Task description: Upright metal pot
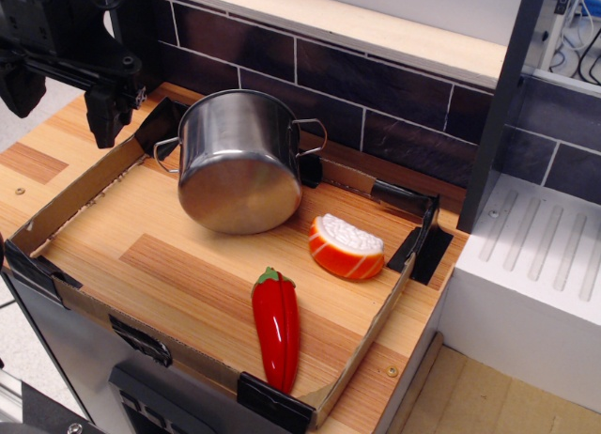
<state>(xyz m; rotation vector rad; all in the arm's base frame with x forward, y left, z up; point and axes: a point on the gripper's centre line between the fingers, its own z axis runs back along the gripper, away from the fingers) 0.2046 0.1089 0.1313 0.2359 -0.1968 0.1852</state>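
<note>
The metal pot (pixel 239 162) is shiny steel with two thin wire loop handles. It lies tipped over at the back of the tray, its flat base facing the front and its mouth toward the back wall. My black gripper (pixel 61 100) hangs at the upper left, above the tray's back-left corner and left of the pot, apart from it. Its two fingers (pixel 103 119) are spread with nothing between them.
The wooden tray has low cardboard walls (pixel 75 194) taped at the corners. An orange-and-white toy food piece (pixel 347 246) lies right of the pot. A red toy chili pepper (pixel 276 326) lies near the front edge. Dark tiled wall (pixel 376 86) behind; white drainboard (pixel 535 255) at right.
</note>
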